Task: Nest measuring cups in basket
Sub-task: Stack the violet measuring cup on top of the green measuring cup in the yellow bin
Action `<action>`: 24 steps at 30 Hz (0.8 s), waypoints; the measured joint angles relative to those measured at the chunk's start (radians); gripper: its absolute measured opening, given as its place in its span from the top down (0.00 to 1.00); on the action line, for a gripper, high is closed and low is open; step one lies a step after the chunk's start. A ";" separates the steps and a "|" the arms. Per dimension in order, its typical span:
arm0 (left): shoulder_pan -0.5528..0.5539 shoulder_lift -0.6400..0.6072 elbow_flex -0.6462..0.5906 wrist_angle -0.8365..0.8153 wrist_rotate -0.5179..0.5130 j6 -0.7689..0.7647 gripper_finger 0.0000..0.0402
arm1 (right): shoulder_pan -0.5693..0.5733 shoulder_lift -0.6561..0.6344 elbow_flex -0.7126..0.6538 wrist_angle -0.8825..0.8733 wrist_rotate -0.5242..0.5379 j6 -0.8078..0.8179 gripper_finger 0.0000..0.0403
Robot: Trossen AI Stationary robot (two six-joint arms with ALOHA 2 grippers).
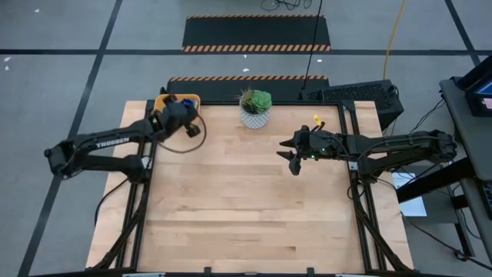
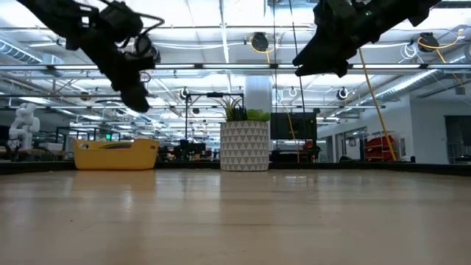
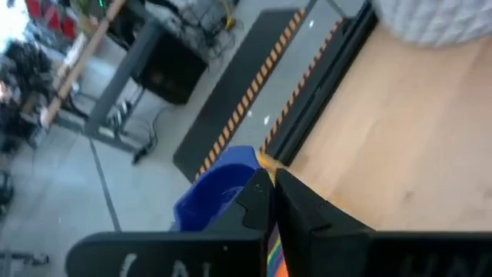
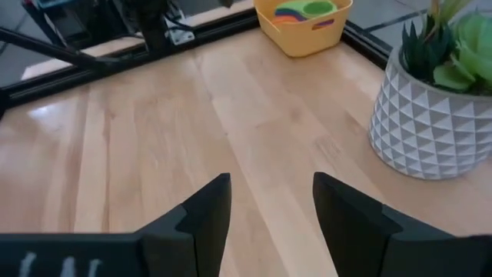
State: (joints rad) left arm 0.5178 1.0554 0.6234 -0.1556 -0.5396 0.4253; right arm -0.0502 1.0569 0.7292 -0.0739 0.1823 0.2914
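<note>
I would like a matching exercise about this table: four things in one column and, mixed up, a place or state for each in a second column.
Things:
1. basket
2. plant pot
3. left gripper
4. right gripper

Places or states:
a. open, above bare wood
b. at the table's far left corner, with coloured cups inside
c. shut, up in the air close to the basket
d. middle of the table's far edge

Pairs: 1-b, 2-d, 3-c, 4-a
</note>
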 joint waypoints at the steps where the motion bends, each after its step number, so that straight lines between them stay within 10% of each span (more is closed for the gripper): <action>1: 0.038 0.004 -0.006 0.002 0.026 0.013 0.97 | 0.000 0.000 0.000 -0.007 0.000 -0.001 0.56; 12: 0.239 0.181 -0.039 0.190 0.246 0.134 0.97 | 0.001 0.000 0.000 0.036 -0.001 -0.023 0.56; 24: 0.294 0.300 -0.040 0.212 0.251 0.157 0.91 | 0.006 0.000 0.000 0.040 -0.003 -0.023 0.56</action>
State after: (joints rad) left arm 0.8114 1.3556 0.5835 0.0563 -0.2882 0.5825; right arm -0.0437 1.0569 0.7288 -0.0341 0.1791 0.2680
